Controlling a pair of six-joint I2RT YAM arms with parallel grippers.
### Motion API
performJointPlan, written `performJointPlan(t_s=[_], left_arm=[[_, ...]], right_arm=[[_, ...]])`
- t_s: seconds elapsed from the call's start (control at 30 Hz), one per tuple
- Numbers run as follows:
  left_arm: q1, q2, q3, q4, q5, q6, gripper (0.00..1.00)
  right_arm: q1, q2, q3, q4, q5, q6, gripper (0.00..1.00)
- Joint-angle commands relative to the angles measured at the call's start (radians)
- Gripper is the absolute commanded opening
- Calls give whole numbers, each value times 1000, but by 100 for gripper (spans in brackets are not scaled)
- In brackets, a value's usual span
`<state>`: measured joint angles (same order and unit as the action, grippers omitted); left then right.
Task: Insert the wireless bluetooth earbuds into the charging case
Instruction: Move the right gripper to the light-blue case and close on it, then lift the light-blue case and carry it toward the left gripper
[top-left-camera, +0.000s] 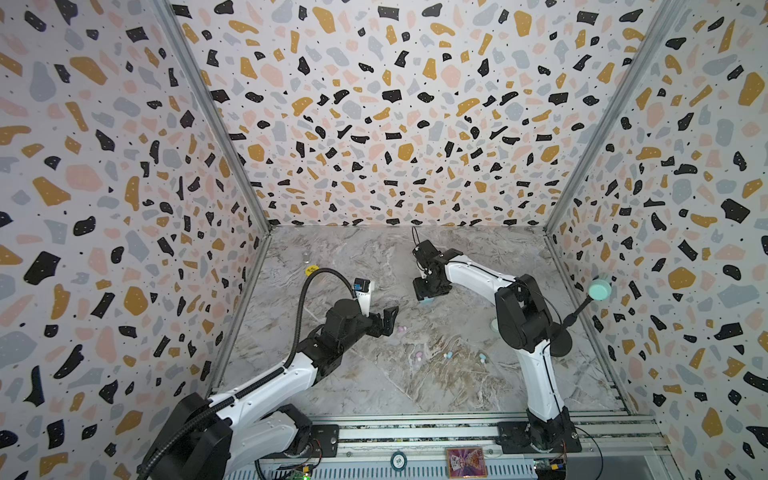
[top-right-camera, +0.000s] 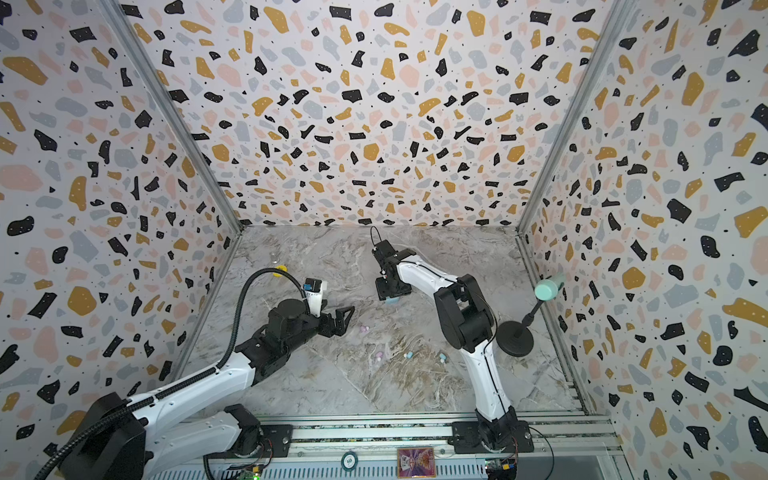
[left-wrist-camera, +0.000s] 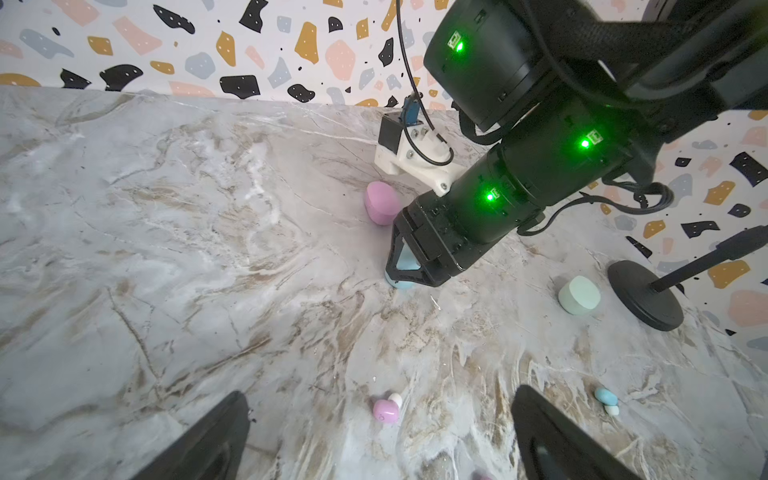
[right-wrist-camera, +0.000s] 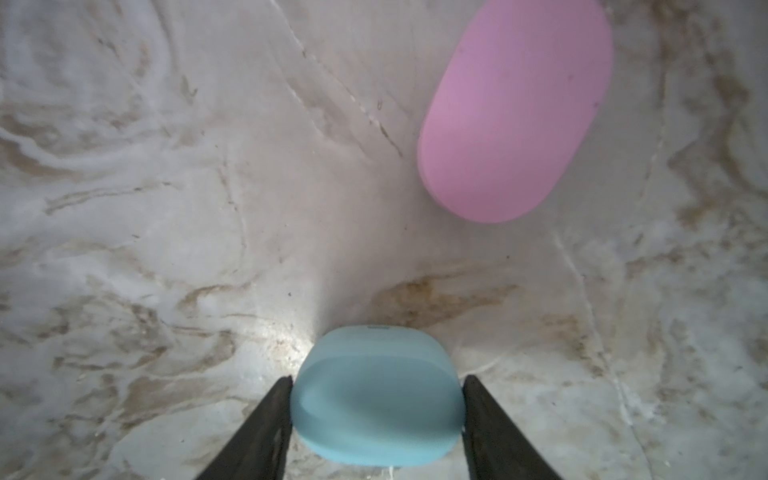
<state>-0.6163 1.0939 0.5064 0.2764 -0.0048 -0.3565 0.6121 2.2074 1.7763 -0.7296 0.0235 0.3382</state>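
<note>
The right gripper (right-wrist-camera: 377, 379) has its jaws set against both sides of the blue charging case (right-wrist-camera: 374, 419) on the marble table (right-wrist-camera: 166, 208). It should hold squarely and low, leaving the lid free to open. The left gripper (top-left-camera: 386, 321) hangs wide apart over the loose earbuds (left-wrist-camera: 385, 409), well apart from that case.

Both top views are bright, with even, soft light and only faint shadows on the marble tabletop (top-left-camera: 374, 386). We see the patterned walls (top-left-camera: 104, 166) stretch and bow toward the edges from the wide lens. In the left wrist view, green lights (left-wrist-camera: 584, 144) on the arm (left-wrist-camera: 540, 174) flare a bit. In the right wrist view the blue case (right-wrist-camera: 376, 399) is out of focus with white glare on the tabletop beside it, and the pink case (right-wrist-camera: 515, 112) is slightly soft.
</note>
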Motion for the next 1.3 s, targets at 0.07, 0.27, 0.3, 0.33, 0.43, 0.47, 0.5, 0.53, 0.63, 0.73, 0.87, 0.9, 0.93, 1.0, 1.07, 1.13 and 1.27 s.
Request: performJointPlan(t_s=[0.07, 0.27, 0.3, 0.33, 0.43, 0.47, 0.5, 0.53, 0.63, 0.73, 0.87, 0.9, 0.93, 1.0, 1.07, 1.13, 1.27], left_arm=[[7, 8, 1, 48, 45, 25, 100], [7, 38, 5, 77, 101, 64, 99], [6, 44, 8, 79, 106, 72, 99], [6, 52, 13, 82, 108, 76, 99], [3, 66, 10, 118, 128, 94, 99], [2, 71, 8, 135, 137, 101, 99], [0, 76, 1, 160, 148, 106, 99], [-3, 82, -5, 188, 162, 110, 99], [-17, 113, -7, 249, 193, 133, 99], [-35, 166, 13, 307, 230, 162, 98], [-71, 247, 68, 367, 309, 232, 98], [-80, 269, 88, 377, 326, 251, 98], [-88, 288, 105, 384, 341, 266, 98], [-102, 322, 136, 394, 365, 306, 98], [-110, 339, 152, 416, 394, 338, 98], [-113, 344, 146, 470, 420, 348, 98], [-127, 355, 154, 516, 466, 381, 98]], right_arm=[[6, -37, 20, -37, 16, -3, 57], [1, -123, -25, -74, 0, 1, 57], [-2, -146, -42, -76, -8, 5, 57], [-4, -169, -60, -78, -17, 8, 56], [-9, -236, -98, -103, -44, 16, 57], [-9, -258, -105, -115, -51, 19, 57], [-9, -283, -112, -129, -60, 20, 57], [-8, -308, -119, -144, -69, 22, 57], [-10, -372, -122, -199, -95, 29, 56], [-13, -438, -116, -255, -125, 39, 56], [-18, -503, -89, -332, -178, 49, 57], [-18, -516, -77, -356, -185, 49, 56], [-19, -523, -67, -376, -195, 48, 56], [-20, -540, -42, -413, -214, 50, 56], [-21, -553, -29, -435, -235, 53, 56], [-21, -569, -26, -447, -260, 59, 57], [-21, -598, -28, -447, -303, 77, 56]])
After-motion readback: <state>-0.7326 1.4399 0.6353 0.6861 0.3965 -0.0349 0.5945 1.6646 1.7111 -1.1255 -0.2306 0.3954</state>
